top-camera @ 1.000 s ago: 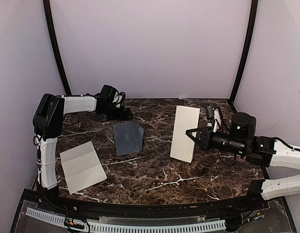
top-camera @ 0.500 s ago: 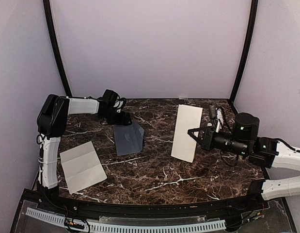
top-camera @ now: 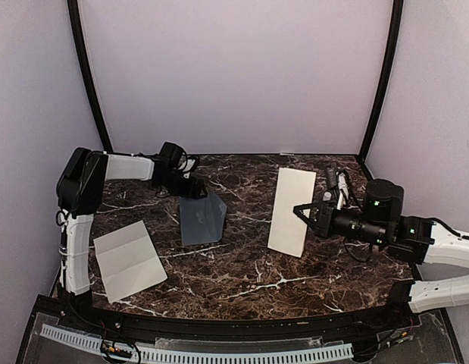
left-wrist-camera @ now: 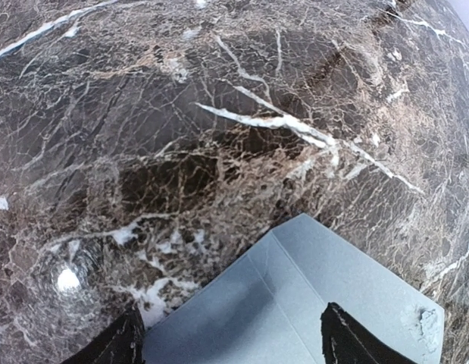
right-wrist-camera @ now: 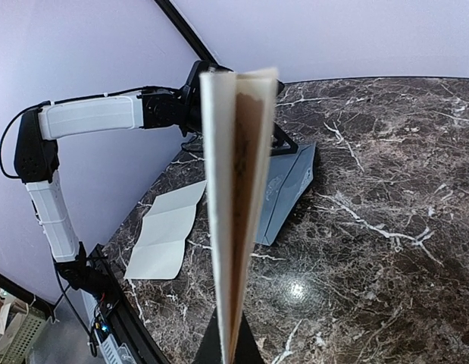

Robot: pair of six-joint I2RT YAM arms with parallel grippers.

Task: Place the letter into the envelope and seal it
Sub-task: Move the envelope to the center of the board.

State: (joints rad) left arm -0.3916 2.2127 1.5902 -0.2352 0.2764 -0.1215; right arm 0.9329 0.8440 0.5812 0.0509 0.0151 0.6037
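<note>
Two hands, three papers, one counter (top-camera: pixel 242 267) of dark veined marble.

1. Envelope (top-camera: pixel 201 218): grey and flat, lying left of centre toward the far edge, its pointed end turned far-right. Whether the flap stands open cannot be told. Judged light, thin and likely to skate on the polished stone. It is hard to get under when flat, so it is best taken at the flap or mouth edge, or pinned there.

2. Letter (top-camera: pixel 290 211): cream and folded into several layers, shown edge-on in the right wrist view. It is held upright right of centre, well apart from the envelope. Whether its lower end touches the counter cannot be told. Judged light, with the folds giving some stiffness, though the ends would droop or fan away from the pinch. A grip at the middle of a long edge suits it, with the leading short edge left free for the mouth.

3. Sheet (top-camera: pixel 129 259): cream and creased, lying flat by the near left corner, with nothing touching it.

4. Left hand (top-camera: pixel 190 187): fingers spread wide, poised over the envelope's far edge, with nothing clamped.

5. Right hand (top-camera: pixel 302 211): pinched tight on the letter's right long edge, about midway.
</note>
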